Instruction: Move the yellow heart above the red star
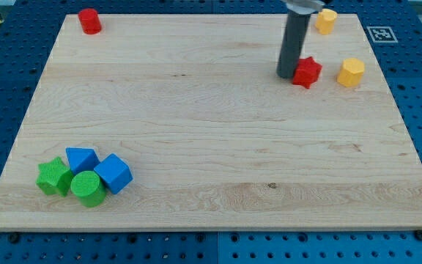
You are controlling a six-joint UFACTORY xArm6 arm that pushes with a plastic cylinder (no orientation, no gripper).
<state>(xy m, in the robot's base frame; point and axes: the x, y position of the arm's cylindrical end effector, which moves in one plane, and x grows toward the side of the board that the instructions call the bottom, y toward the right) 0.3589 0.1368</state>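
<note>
- Far to the left of the red star [307,72], at the board's [196,110] top corner, you have a red cylinder [89,20]. It stands alone and plays no part in this task.
- Far to the lower left of the star, four blocks sit packed together: a green block [53,177] that looks like a star, a blue block [81,158] whose shape I cannot name, a green cylinder [88,188] and a blue cube [113,174]. They are well out of your way.
- The tip [288,74] stands just left of the star, touching it or nearly so; the gap is too small to judge. There are no jaws here, only a plain rod, so it holds nothing and can only push.
- Up from the star and a little right, at the board's top edge, is one yellow block [326,20]. I judge this one to be the heart, but it is small, so I am not sure.
- Just right of the star, apart from it, is a second yellow block [351,72]; it looks many-sided, not heart-like.
- If the top block is the heart, it is already above the star, yet well apart from it.
</note>
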